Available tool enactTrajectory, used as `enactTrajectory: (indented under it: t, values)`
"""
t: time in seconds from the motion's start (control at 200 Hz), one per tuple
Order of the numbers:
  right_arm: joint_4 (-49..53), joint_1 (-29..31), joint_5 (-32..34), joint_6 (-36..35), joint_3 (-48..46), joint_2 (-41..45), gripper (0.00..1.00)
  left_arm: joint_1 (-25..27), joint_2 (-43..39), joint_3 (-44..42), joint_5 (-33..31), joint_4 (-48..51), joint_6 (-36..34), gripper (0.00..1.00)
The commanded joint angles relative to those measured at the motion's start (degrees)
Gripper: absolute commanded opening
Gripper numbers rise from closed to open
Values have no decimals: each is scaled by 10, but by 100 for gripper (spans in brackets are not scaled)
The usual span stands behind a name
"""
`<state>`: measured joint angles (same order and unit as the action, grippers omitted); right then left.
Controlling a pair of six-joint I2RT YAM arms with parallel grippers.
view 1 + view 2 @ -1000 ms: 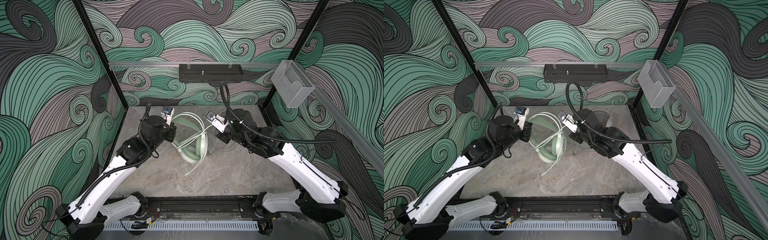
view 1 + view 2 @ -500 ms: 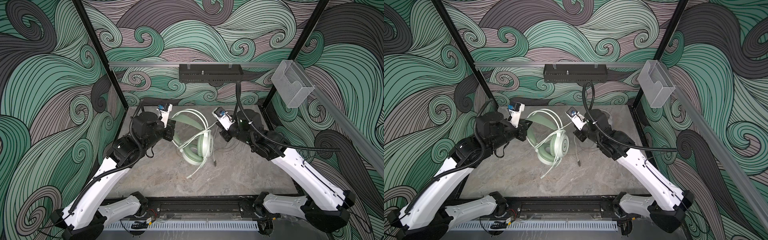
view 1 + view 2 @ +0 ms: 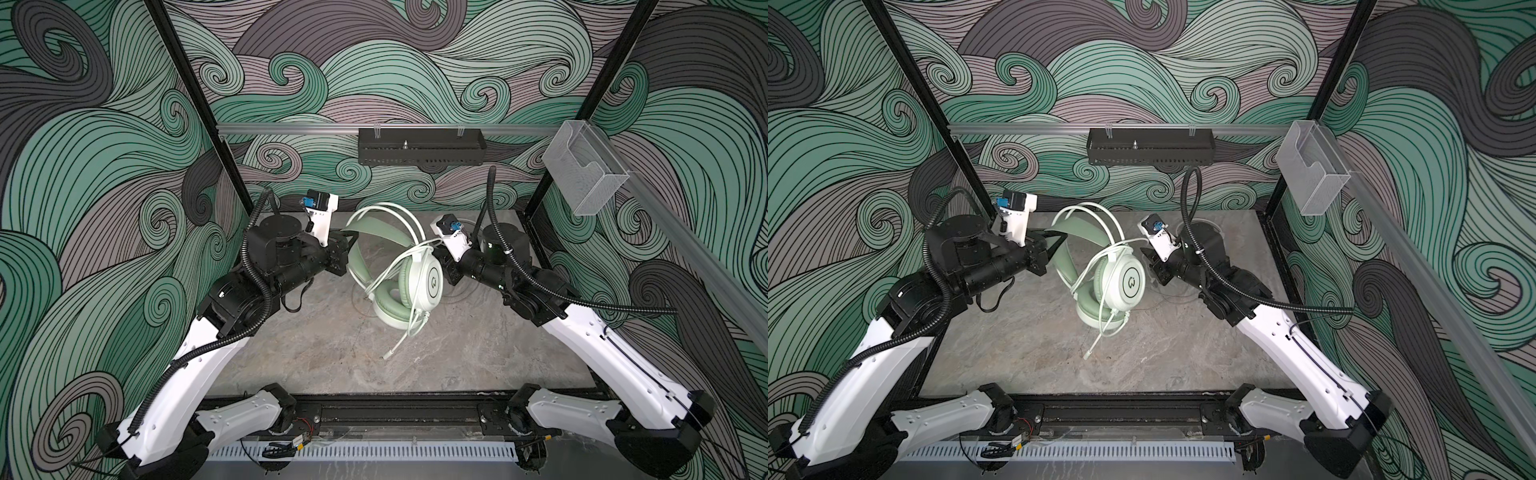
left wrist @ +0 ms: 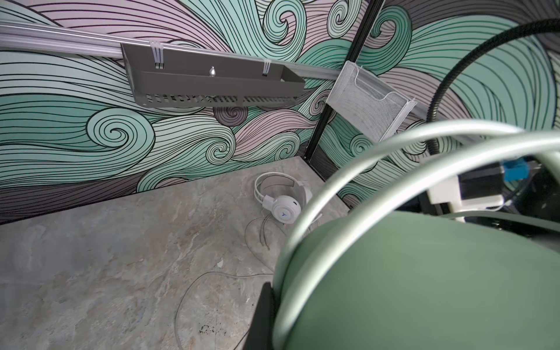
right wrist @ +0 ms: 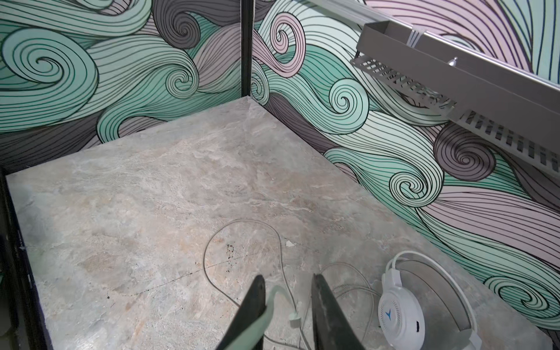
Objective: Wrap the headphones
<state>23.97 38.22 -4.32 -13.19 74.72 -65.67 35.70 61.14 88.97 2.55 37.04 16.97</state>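
Grey marble bench (image 3: 332, 353) within wave-patterned walls; black tray (image 3: 419, 145) and clear box (image 3: 582, 174) mounted along the rail (image 3: 291, 129). Mint headphones (image 3: 432, 282) upright at mid-bench, headband clamped in left gripper (image 3: 348, 245). Right gripper (image 5: 288, 277) just beside the outer earcup, jaws parted, mint cable (image 5: 277, 288) against one finger. White headphones (image 4: 283, 206) flat near the far right corner, thin cable loops alongside.

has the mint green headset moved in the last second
Yes. In a top view the mint green headset has shifted toward the black shelf on the back wall and slightly right.
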Motion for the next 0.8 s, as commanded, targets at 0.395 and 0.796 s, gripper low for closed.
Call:
enactTrajectory:
  t: [0.395,0.796]
  values:
    - [-94,-16,-64,48,-33,32,32,-3,19,74,61,-100,128,0]
    - [-161,-17,-107,120,-72,29,45,-3,19,93,48,-138,195,0]
